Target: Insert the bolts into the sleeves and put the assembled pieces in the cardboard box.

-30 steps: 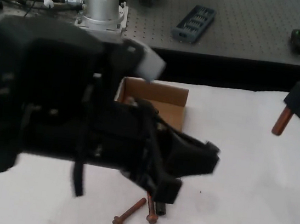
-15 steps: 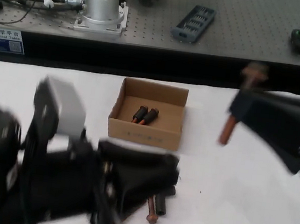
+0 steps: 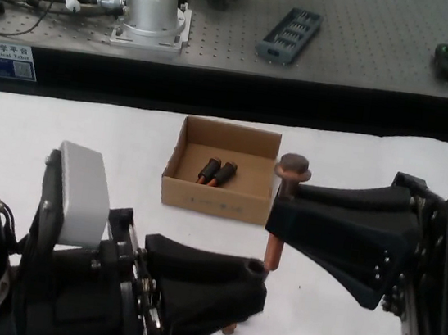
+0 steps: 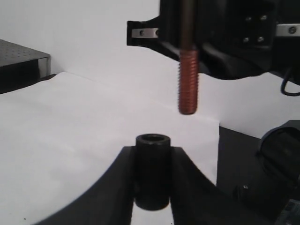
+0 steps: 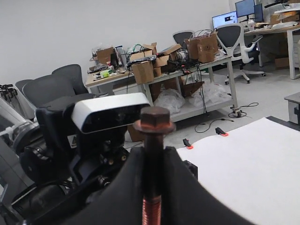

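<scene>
White-covered bench (image 3: pixel 356 164): work area, with both arms over its near part.

Right gripper (image 3: pixel 283 217): fingers closed on a copper-coloured bolt (image 3: pixel 275 253), held upright with the head up and the threaded end down.

Left gripper (image 3: pixel 253 272): fingers clamped on a black sleeve (image 4: pixel 152 178), held upright with the open bore facing up. The bolt's tip hangs just above the sleeve, apart from it, and sits a little off the bore's axis in the left wrist view.

Cardboard box (image 3: pixel 218 201): just beyond the two grippers, open-topped. Two assembled pieces (image 3: pixel 217 171) lie side by side inside.

A small copper item (image 3: pixel 227 328) shows under the left gripper; possibly a bolt head, mostly hidden.
</scene>
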